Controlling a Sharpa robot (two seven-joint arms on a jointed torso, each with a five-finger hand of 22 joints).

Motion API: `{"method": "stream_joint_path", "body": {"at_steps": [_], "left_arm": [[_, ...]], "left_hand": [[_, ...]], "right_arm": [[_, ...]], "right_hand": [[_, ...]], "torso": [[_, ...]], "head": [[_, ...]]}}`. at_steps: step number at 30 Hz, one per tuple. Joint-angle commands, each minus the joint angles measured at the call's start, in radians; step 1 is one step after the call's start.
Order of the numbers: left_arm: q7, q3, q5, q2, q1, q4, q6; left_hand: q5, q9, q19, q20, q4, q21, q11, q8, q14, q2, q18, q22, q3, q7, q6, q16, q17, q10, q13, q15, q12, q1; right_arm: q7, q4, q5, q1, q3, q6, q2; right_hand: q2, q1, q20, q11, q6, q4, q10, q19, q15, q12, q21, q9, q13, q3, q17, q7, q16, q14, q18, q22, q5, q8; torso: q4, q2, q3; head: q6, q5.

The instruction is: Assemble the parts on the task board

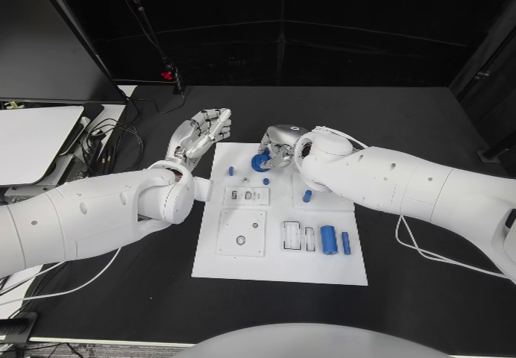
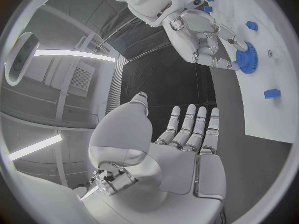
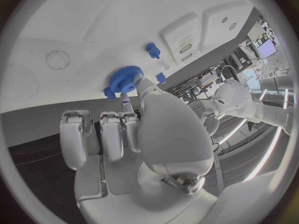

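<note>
A blue gear (image 1: 260,162) sits near the far end of the white task board (image 1: 279,268). The right hand (image 1: 284,143) pinches the gear with its fingertips. The left hand (image 1: 202,131) hovers just beside the board, fingers apart, holding nothing.

Black table (image 1: 430,112), black curtain backdrop (image 1: 323,45) behind. Left: dark monitor (image 1: 48,52), white laptop (image 1: 32,142), tangled cables (image 1: 113,142). Ceiling light strips (image 2: 74,55).
</note>
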Motion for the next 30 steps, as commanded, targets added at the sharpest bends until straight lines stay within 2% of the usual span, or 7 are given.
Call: {"method": "stream_joint_path", "body": {"at_steps": [1, 13, 18, 23, 26, 30], "left_arm": [[0.193, 0.001, -0.007, 0.001, 0.002, 0.001, 0.008], [0.192, 0.001, -0.007, 0.002, 0.002, 0.000, 0.009], [0.191, 0.001, -0.007, 0.001, 0.002, 0.000, 0.010], [0.192, 0.001, -0.007, 0.000, 0.002, -0.001, 0.012], [0.192, 0.001, -0.007, -0.002, 0.002, -0.004, 0.012], [0.192, 0.001, -0.007, -0.002, 0.001, -0.009, 0.014]], "left_hand": [[0.004, -0.001, -0.009, 0.000, 0.000, 0.006, 0.002, 0.005, -0.007, 0.010, 0.019, 0.001, -0.007, 0.160, -0.001, 0.006, -0.001, -0.005, -0.001, -0.001, 0.004, 0.000], [0.004, -0.002, -0.009, 0.000, 0.000, 0.007, 0.002, 0.006, -0.007, 0.012, 0.019, 0.001, -0.008, 0.160, -0.001, 0.007, -0.001, -0.005, -0.001, -0.001, 0.005, 0.001], [0.004, -0.002, -0.009, 0.000, 0.000, 0.007, 0.002, 0.006, -0.007, 0.012, 0.019, 0.001, -0.008, 0.160, -0.001, 0.007, -0.001, -0.005, -0.001, -0.001, 0.005, 0.001], [0.004, -0.002, -0.010, 0.000, 0.000, 0.007, 0.002, 0.006, -0.007, 0.012, 0.019, 0.001, -0.009, 0.160, -0.001, 0.007, -0.001, -0.005, -0.001, -0.001, 0.005, 0.002], [0.004, -0.002, -0.010, 0.000, 0.000, 0.007, 0.002, 0.006, -0.007, 0.013, 0.019, 0.001, -0.009, 0.160, -0.001, 0.007, -0.001, -0.005, -0.001, -0.001, 0.006, 0.002], [0.004, -0.002, -0.009, 0.000, 0.000, 0.007, 0.002, 0.006, -0.007, 0.013, 0.019, 0.002, -0.009, 0.160, -0.001, 0.007, -0.001, -0.005, -0.001, -0.001, 0.006, 0.002]], "right_arm": [[-0.005, 0.003, -0.008, 0.002, 0.001, 0.012, -0.002], [0.009, 0.017, -0.008, -0.002, 0.001, -0.014, -0.014], [0.035, 0.028, -0.006, -0.006, 0.001, -0.065, -0.022], [0.110, 0.061, 0.047, -0.007, 0.001, -0.197, -0.048], [0.178, 0.110, 0.128, -0.007, 0.001, -0.311, -0.088], [0.240, 0.188, 0.235, -0.003, 0.001, -0.408, -0.154]], "right_hand": [[-0.009, 0.001, -0.008, -0.009, -0.010, -0.001, 0.106, 0.106, -0.009, 0.002, 0.003, 0.000, 0.263, -0.006, 0.263, 0.000, 0.002, 0.106, -0.007, 0.263, -0.006, -0.004], [-0.005, -0.003, -0.014, -0.011, -0.005, 0.003, 0.106, 0.106, -0.014, 0.002, 0.003, 0.004, 0.263, -0.009, 0.263, 0.000, 0.002, 0.106, -0.007, 0.263, -0.010, -0.001], [-0.006, -0.004, -0.015, -0.011, -0.005, 0.004, 0.106, 0.106, -0.014, 0.002, 0.003, 0.004, 0.263, -0.010, 0.263, 0.001, 0.002, 0.106, -0.007, 0.263, -0.011, -0.002], [-0.018, -0.016, -0.020, -0.017, -0.027, 0.016, 0.106, 0.106, -0.019, 0.002, 0.003, 0.001, 0.263, -0.025, 0.263, -0.003, 0.002, 0.106, -0.007, 0.263, -0.030, -0.013], [-0.022, -0.020, -0.022, -0.019, -0.037, 0.023, 0.106, 0.106, -0.021, 0.002, 0.003, 0.000, 0.263, -0.031, 0.263, -0.004, 0.002, 0.106, -0.007, 0.263, -0.033, -0.016], [-0.021, -0.025, -0.024, -0.019, -0.038, 0.029, 0.106, 0.106, -0.022, 0.002, 0.003, 0.001, 0.263, -0.034, 0.263, -0.003, 0.002, 0.106, -0.007, 0.263, -0.033, -0.016]], "torso": [[-0.0012, 0.000, -0.0003], [-0.0023, 0.000, -0.0003], [-0.0018, -0.001, -0.0005], [-0.0010, -0.001, 0.0002], [-0.0034, -0.002, -0.0007], [-0.0037, -0.003, -0.0013]], "head": [[-0.001, 0.001], [-0.001, 0.000], [-0.001, -0.003], [0.004, -0.005], [0.005, -0.005], [0.010, -0.012]]}}
